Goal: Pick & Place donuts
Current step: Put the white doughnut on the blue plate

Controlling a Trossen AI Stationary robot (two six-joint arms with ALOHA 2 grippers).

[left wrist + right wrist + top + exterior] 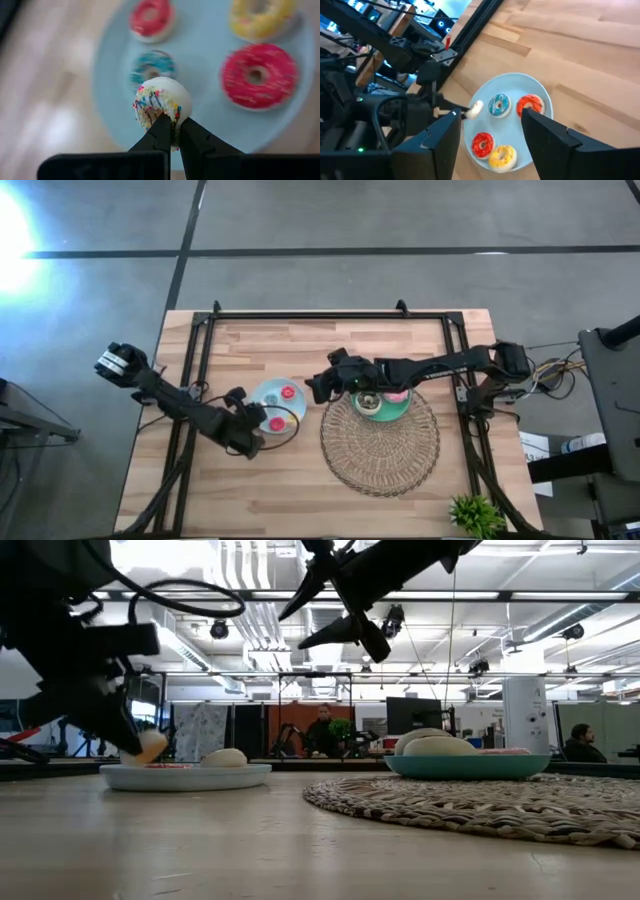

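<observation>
The left gripper [172, 131] is clamped on one small white sprinkled donut [162, 102], holding it just above the near edge of the light-blue plate [210, 120], which sits on the wooden table [300, 490] left of centre. Four more donuts lie on that plate: a small red one [151, 18], a small blue-iced one [152, 67], a yellow one [260, 17] and a larger red one [258, 75]. To the right lies one round woven placemat [380, 445], bearing a teal plate [385, 412] that holds at least one pink donut [397, 395]; how many more lie on it I cannot tell. The right gripper [490, 127] hangs in the air between the two plates, its fingers spread apart and holding nothing.
</observation>
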